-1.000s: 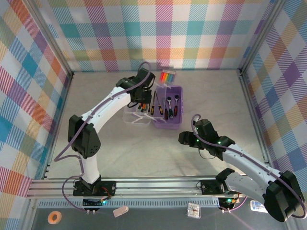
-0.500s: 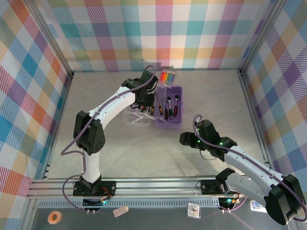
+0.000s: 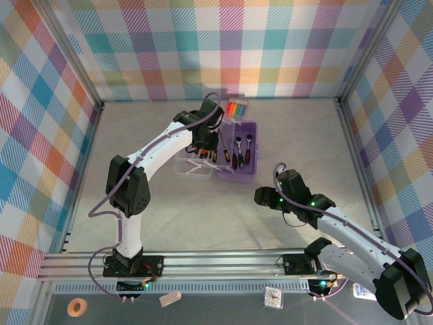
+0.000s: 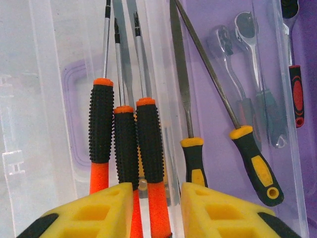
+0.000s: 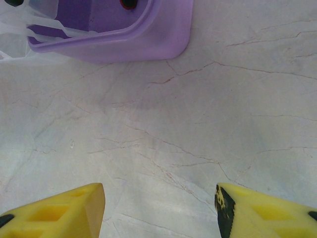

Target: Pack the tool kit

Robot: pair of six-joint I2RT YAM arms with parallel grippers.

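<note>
The tool kit (image 3: 238, 154) lies open at the table's middle: purple base, clear lid (image 3: 191, 164) swung out to its left. My left gripper (image 3: 203, 140) hovers over the seam between lid and base. In the left wrist view my left gripper (image 4: 156, 192) is open, with the orange ends of two black-and-orange screwdrivers (image 4: 150, 134) lying loose in the gap. One more screwdriver lies beside them on the clear lid. Ratchets (image 4: 247, 39) rest in the purple base (image 4: 218, 89). My right gripper (image 3: 261, 197) is open and empty, below the case's near right corner (image 5: 148, 39).
A rainbow-striped packet (image 3: 235, 108) lies just behind the case. Two yellow-and-black tools (image 4: 252, 153) lie in the base beside the ratchets. Checked walls close in the table on three sides. Bare marbled table (image 5: 198, 124) lies under my right gripper.
My left gripper's jaws have parted, letting go of the screwdriver handles; the left arm shifted slightly right. The right arm has barely moved.
</note>
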